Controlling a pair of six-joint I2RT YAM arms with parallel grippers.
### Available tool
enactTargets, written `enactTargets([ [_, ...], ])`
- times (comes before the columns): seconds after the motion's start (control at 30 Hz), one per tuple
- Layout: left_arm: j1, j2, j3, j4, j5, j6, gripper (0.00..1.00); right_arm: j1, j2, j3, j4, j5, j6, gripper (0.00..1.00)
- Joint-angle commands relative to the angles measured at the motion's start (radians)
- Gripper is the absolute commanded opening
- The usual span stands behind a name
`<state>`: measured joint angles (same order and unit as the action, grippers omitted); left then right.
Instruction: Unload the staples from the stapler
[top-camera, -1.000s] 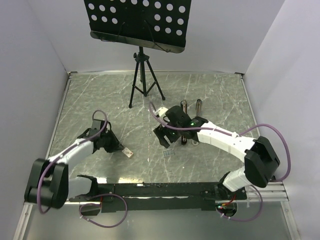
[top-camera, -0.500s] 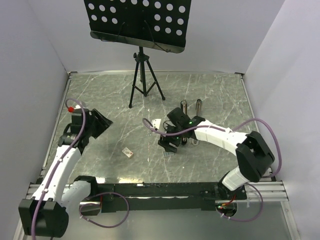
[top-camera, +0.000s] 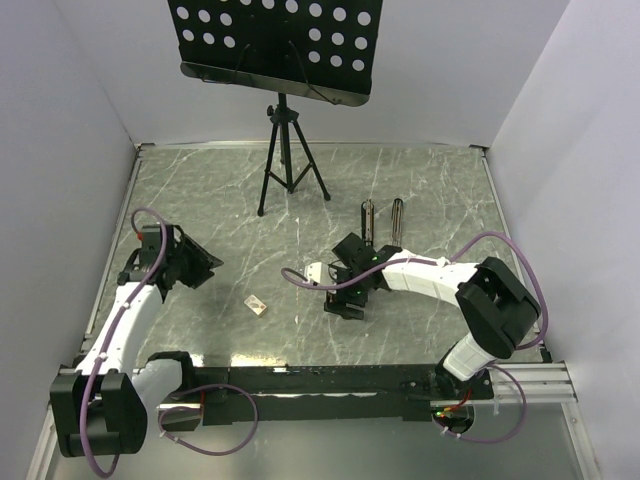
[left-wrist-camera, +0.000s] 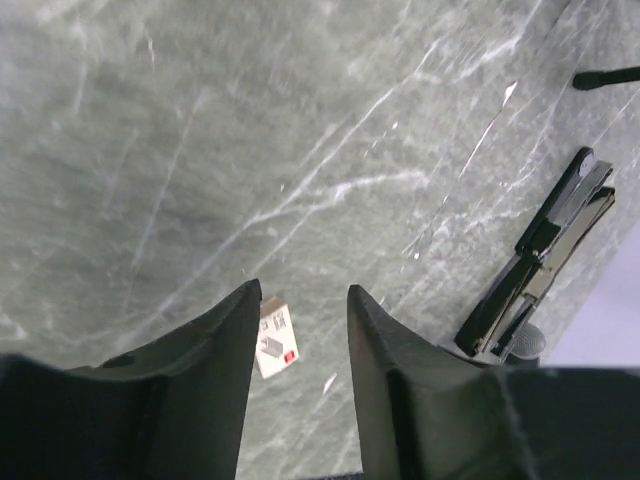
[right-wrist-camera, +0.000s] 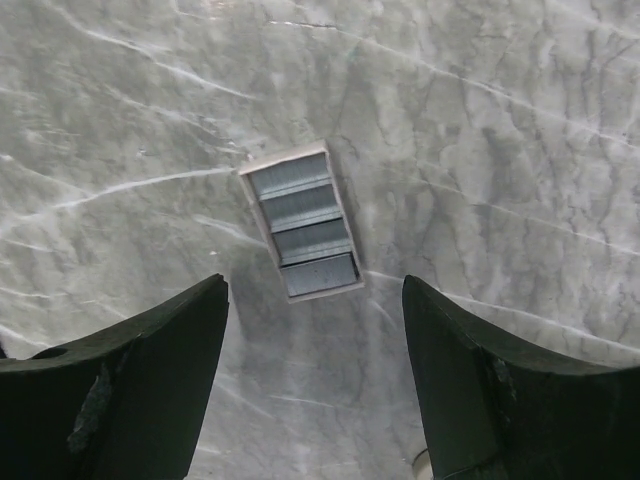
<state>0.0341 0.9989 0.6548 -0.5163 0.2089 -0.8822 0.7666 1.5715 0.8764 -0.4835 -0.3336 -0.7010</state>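
Note:
The black stapler (top-camera: 369, 216) lies swung open as two slim bars behind my right arm. In the left wrist view the stapler (left-wrist-camera: 545, 262) sits at the right. A small tan staples box (top-camera: 258, 304) with a dark and red mark lies between the arms. That box (left-wrist-camera: 275, 338) shows just past my left fingers. My left gripper (top-camera: 204, 264) (left-wrist-camera: 300, 292) hangs open and empty, left of the box. My right gripper (top-camera: 345, 302) (right-wrist-camera: 315, 285) is open just above a cardboard tray of silvery staple strips (right-wrist-camera: 302, 220), touching nothing.
A black music stand on a tripod (top-camera: 288, 168) stands at the back of the grey marble table (top-camera: 200, 190); one tripod foot (left-wrist-camera: 605, 77) shows in the left wrist view. White walls close in the left, right and back sides.
My left gripper has opened and pulled back to the left, away from the tan box. My right gripper has slid nearer and lower over the staple tray.

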Motion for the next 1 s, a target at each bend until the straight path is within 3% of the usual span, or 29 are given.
enactTargets([
  [0.0,0.003,-0.026,-0.085,0.013,0.076,-0.090,0.37,0.005,-0.033,-0.002,0.074,0.021,-0.048,0.77],
  [0.07,0.001,-0.040,-0.131,0.039,0.090,-0.118,0.31,0.007,-0.033,-0.004,0.080,0.012,-0.060,0.77],
  [0.1,0.001,-0.042,-0.168,0.047,0.096,-0.135,0.21,0.007,-0.030,-0.004,0.080,0.013,-0.061,0.77],
  [0.23,0.000,-0.033,-0.208,0.042,0.095,-0.164,0.01,0.022,-0.014,-0.001,0.092,0.038,-0.051,0.75],
  [0.43,-0.026,-0.054,-0.262,0.061,0.090,-0.212,0.01,0.026,0.010,0.015,0.100,0.016,-0.049,0.69],
  [0.8,-0.230,-0.014,-0.310,0.097,0.006,-0.365,0.01,0.048,0.048,0.026,0.062,0.015,-0.066,0.67],
  [0.97,-0.284,-0.011,-0.343,0.165,0.029,-0.422,0.01,0.059,0.064,0.053,0.024,-0.001,-0.064,0.58],
])
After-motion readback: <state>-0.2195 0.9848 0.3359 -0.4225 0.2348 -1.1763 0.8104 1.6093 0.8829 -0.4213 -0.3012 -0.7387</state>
